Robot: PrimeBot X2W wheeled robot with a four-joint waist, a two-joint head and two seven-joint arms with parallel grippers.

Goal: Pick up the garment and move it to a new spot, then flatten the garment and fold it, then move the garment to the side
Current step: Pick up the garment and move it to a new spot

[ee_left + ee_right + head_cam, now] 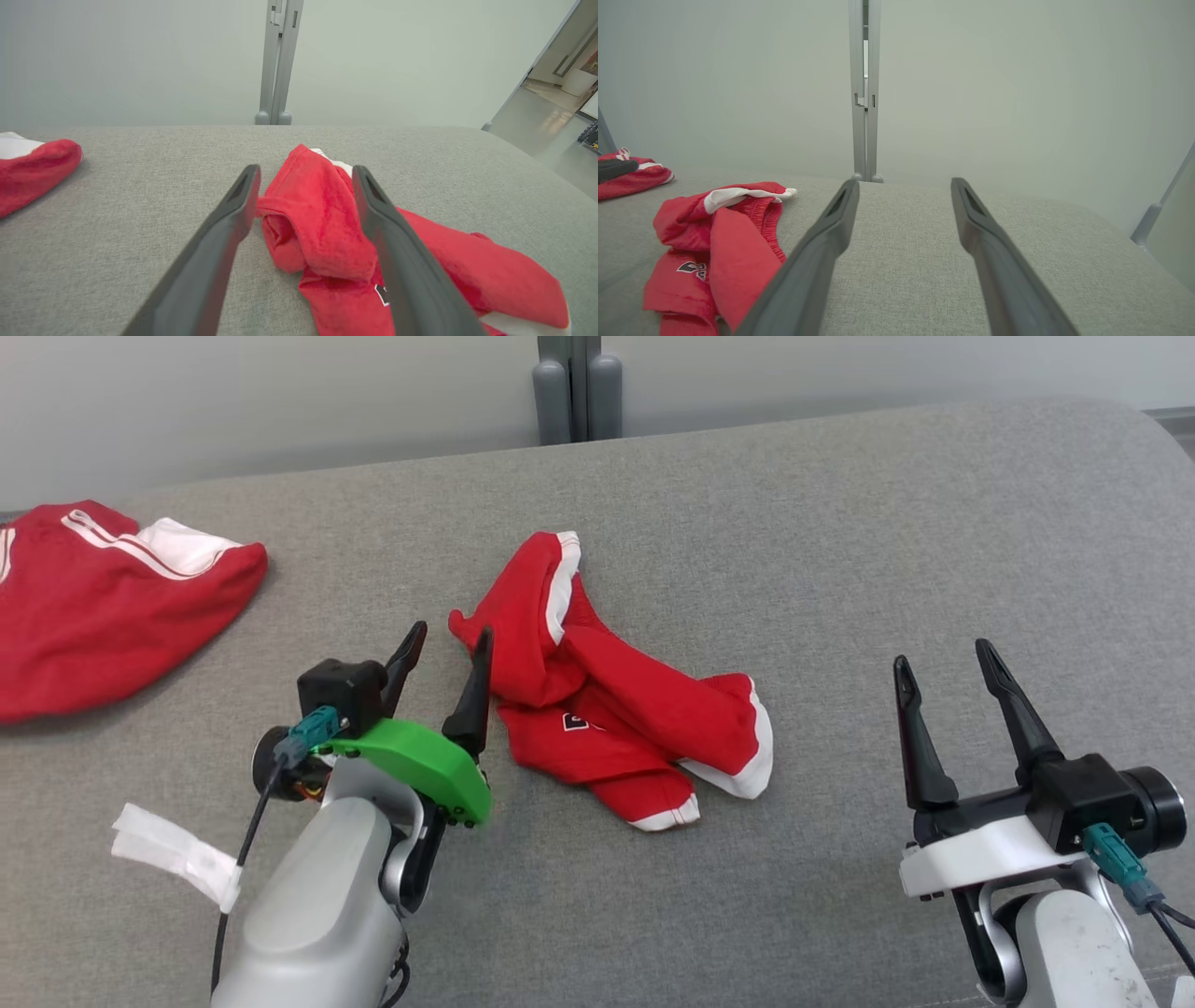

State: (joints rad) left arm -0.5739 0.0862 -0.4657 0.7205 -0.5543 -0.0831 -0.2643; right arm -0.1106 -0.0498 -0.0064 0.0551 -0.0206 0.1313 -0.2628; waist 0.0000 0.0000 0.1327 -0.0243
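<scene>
Here, one crumpled garment (pixel 607 709), second red garment (pixel 103 607); left tool (pixel 453 631), right tool (pixel 941 653), parted

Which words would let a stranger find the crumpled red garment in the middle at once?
Start from the wide grey cushion. Near its middle, just right of the left gripper, lies the crumpled garment, red with white hems. Unlike the other red garment at the far left, it is bunched up and carries a small black-and-white logo.
</scene>
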